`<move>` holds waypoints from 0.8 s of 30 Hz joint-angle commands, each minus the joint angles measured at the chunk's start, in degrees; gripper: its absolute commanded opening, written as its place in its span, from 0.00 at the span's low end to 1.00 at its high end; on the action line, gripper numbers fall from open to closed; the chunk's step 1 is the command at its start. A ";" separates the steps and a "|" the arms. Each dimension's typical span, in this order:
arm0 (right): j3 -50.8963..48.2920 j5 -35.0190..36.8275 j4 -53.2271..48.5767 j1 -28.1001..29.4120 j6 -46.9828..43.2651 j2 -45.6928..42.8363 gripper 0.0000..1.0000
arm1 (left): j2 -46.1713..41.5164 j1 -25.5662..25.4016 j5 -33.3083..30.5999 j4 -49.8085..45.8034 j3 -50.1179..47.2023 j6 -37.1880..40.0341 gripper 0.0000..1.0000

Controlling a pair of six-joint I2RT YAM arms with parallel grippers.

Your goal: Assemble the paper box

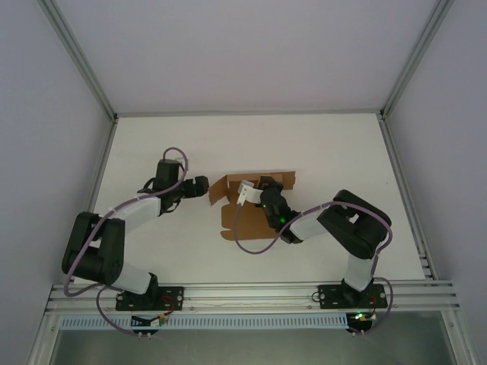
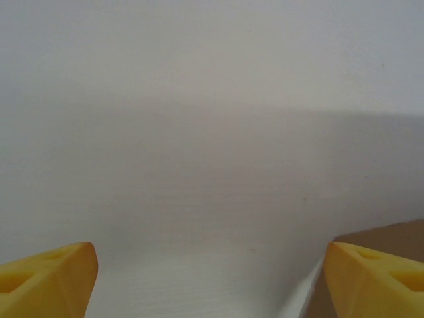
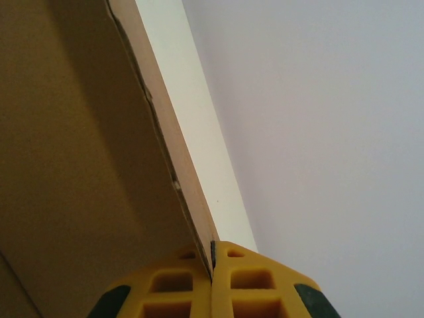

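The paper box [image 1: 230,219] is a brown cardboard piece, partly folded, with flaps standing up, lying mid-table. My right gripper [image 1: 265,196] reaches into it from the right. In the right wrist view its yellow fingers [image 3: 179,285] are shut on the thin edge of an upright cardboard panel [image 3: 79,132] of the box. My left gripper [image 1: 200,187] hovers just left of the box, apart from it. In the left wrist view the left gripper [image 2: 211,268] is open, its yellow fingertips [image 2: 50,275] wide apart over bare white table. A corner of the box [image 2: 397,235] shows at lower right.
The white table [image 1: 335,152] is enclosed by pale walls and aluminium posts [image 1: 399,76]. A metal rail [image 1: 251,293] runs along the near edge where both arm bases are bolted. Bare table lies behind and to both sides of the box.
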 commanded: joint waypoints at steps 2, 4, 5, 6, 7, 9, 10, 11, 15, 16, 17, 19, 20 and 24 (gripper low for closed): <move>0.25 0.48 -2.42 -0.15 1.79 0.02 0.00 | 3.28 -4.17 8.99 7.34 0.82 1.54 0.81; 0.27 0.45 -3.21 -0.20 1.96 -0.21 0.00 | 3.64 -6.28 9.31 9.46 -0.04 1.92 0.81; 0.25 0.48 -3.46 -0.17 2.18 -0.38 0.00 | 3.78 -6.94 10.23 11.21 -0.85 1.79 0.80; 0.34 0.30 -3.93 -0.22 2.39 -0.41 0.00 | 3.99 -7.28 10.82 12.99 -1.63 1.20 0.80; 0.43 0.16 -4.41 -0.22 2.72 -0.57 0.00 | 4.16 -7.50 11.52 14.38 -2.30 0.79 0.78; 0.78 0.05 -5.22 -0.15 3.09 -0.34 0.00 | 4.33 -8.37 10.90 15.62 -3.32 0.09 0.76; 0.93 0.08 -5.44 -0.15 3.20 -0.26 0.00 | 4.26 -8.87 10.73 15.90 -3.76 0.57 0.76; 0.95 0.08 -5.44 -0.15 3.31 -0.23 0.00 | 4.31 -9.56 9.96 16.16 -4.37 0.99 0.76; 1.46 0.07 -7.10 -0.15 4.16 -0.12 0.00 | 4.79 -11.35 6.59 20.04 -7.06 1.88 0.70; 1.56 0.03 -7.59 -0.17 4.39 -0.15 0.00 | 4.97 -11.69 6.06 21.80 -7.71 1.88 0.69; 1.72 0.05 -8.03 -0.17 4.63 -0.21 0.00 | 5.29 -11.87 5.98 23.97 -8.33 1.84 0.68; 2.01 0.08 -9.09 -0.15 4.65 0.00 0.00 | 6.16 -12.34 7.47 26.63 -8.54 1.93 0.67; 2.01 0.03 -8.71 -0.18 4.18 0.06 0.00 | 6.68 -12.70 8.08 27.04 -8.20 2.33 0.66; 2.09 0.05 -8.92 -0.19 3.77 -0.42 0.00 | 9.77 -14.61 4.35 26.31 -5.65 5.04 0.63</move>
